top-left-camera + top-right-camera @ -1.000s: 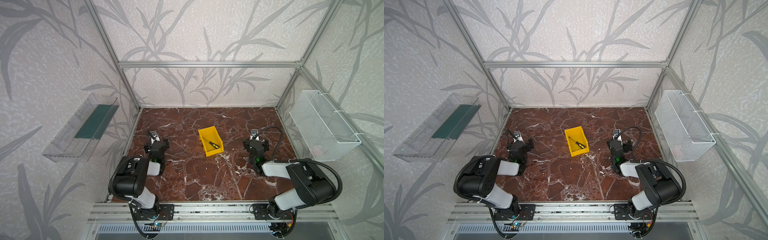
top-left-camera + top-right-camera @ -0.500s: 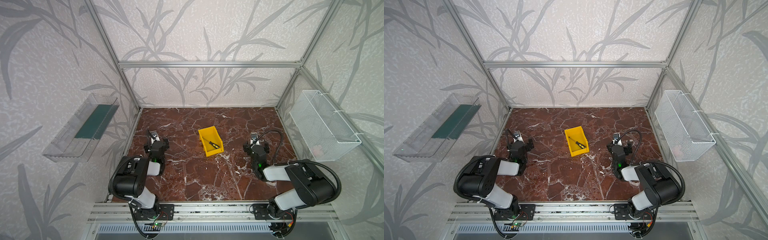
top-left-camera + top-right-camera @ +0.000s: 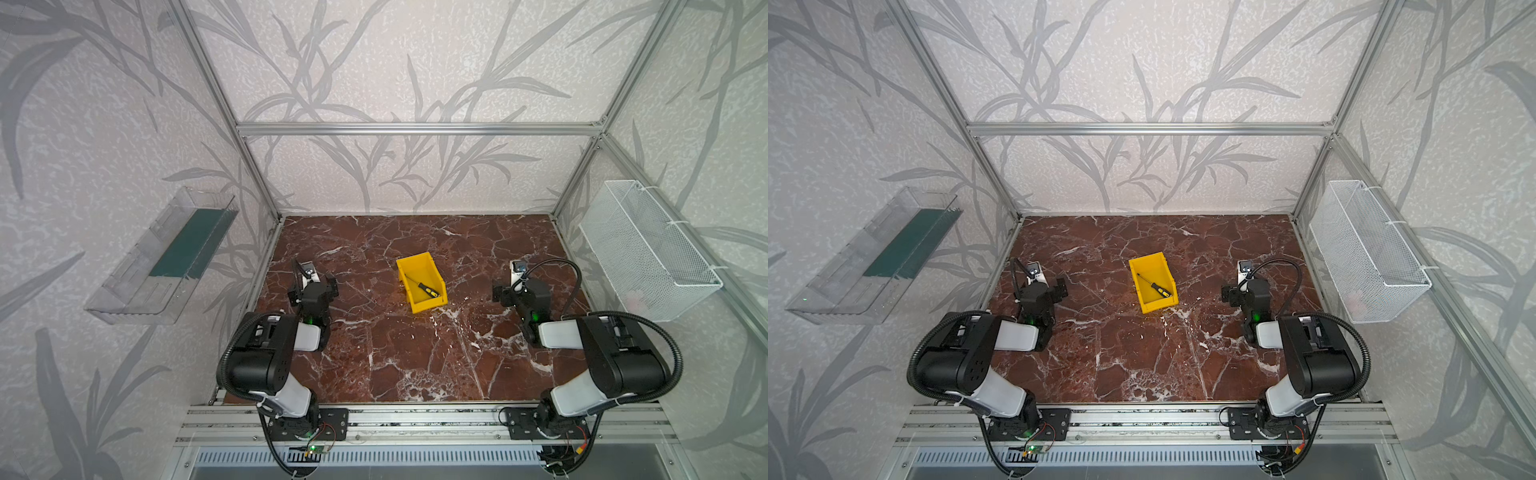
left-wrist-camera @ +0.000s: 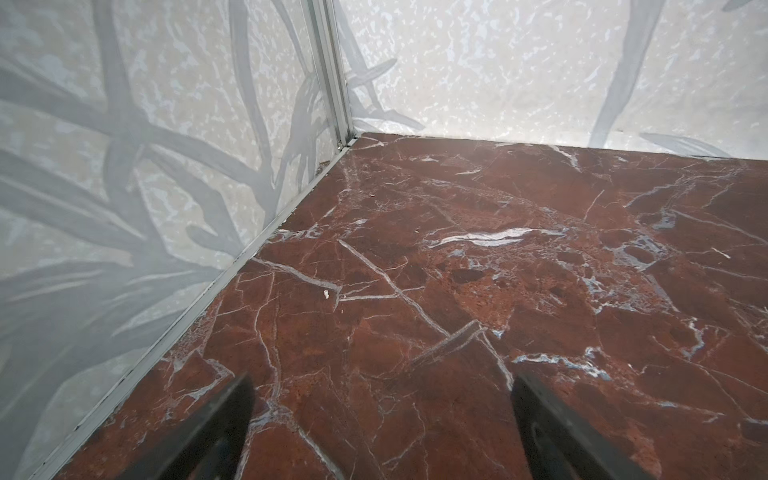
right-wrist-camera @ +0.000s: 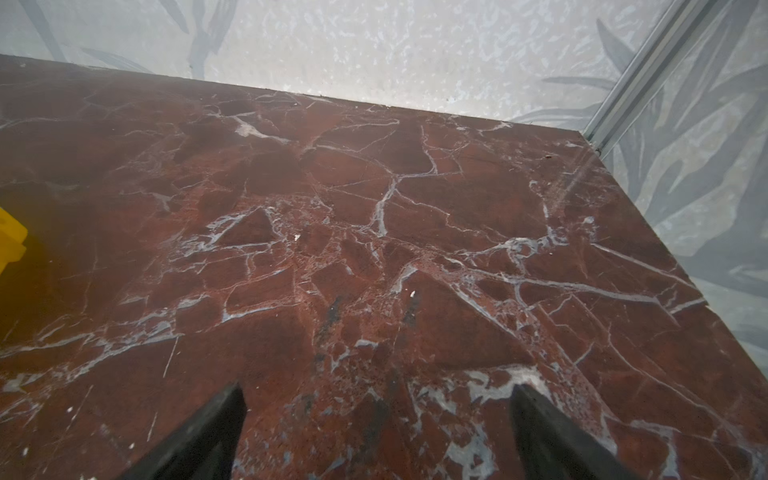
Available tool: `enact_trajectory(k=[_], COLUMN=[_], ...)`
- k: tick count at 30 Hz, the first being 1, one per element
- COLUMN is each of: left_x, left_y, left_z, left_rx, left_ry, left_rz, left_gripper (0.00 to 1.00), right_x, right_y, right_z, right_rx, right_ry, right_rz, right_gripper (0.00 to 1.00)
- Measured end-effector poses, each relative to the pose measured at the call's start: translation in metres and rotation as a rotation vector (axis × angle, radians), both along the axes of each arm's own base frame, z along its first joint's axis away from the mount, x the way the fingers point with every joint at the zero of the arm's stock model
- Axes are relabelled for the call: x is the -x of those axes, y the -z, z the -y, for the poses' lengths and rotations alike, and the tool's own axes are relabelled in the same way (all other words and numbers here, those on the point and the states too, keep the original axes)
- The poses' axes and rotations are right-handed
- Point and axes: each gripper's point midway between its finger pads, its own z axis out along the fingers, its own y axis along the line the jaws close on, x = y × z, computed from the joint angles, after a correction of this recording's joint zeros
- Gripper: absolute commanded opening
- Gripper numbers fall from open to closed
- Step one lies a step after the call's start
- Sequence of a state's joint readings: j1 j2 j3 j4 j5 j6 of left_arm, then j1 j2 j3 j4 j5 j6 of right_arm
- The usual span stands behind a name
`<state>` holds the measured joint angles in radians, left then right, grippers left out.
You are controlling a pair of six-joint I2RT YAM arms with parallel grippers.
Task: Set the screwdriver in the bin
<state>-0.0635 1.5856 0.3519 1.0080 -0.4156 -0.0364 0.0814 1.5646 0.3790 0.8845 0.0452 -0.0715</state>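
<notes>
The yellow bin (image 3: 429, 306) (image 3: 1159, 308) stands on the marble floor at mid-table in both top views. Inside it lies the screwdriver (image 3: 424, 287) (image 3: 1157, 286), diagonal, with its black handle toward the near right. One corner of the bin (image 5: 10, 243) shows at the edge of the right wrist view. My left gripper (image 3: 312, 286) (image 3: 1041, 289) (image 4: 380, 386) is open and empty, low over the floor by the left wall. To the right of the bin and well clear of it, my right gripper (image 3: 518, 289) (image 3: 1246, 291) (image 5: 377, 388) is open and empty.
A clear tray with a green base (image 3: 166, 257) hangs on the left wall. A white wire basket (image 3: 648, 249) hangs on the right wall. Aluminium frame posts stand at the back corners, and a metal rail (image 3: 415, 419) runs along the front edge.
My right gripper has drawn back slightly to the right, away from the bin, still open. The screwdriver, the bin and the left arm have not moved.
</notes>
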Motion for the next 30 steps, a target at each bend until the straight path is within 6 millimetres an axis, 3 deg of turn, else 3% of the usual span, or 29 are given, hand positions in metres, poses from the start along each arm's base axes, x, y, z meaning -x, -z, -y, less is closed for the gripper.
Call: enact_trajectory(k=[30], left_x=[0.0], left_y=[0.0], left_z=[0.0], left_rx=[0.0], left_ry=[0.0], left_rz=[0.0], left_gripper=[0.99], right_x=[-0.0025], right_y=[-0.0052], right_z=[-0.004], right_rx=[-0.01], right_ry=[-0.02], right_rz=[0.026], right_gripper=[0.99])
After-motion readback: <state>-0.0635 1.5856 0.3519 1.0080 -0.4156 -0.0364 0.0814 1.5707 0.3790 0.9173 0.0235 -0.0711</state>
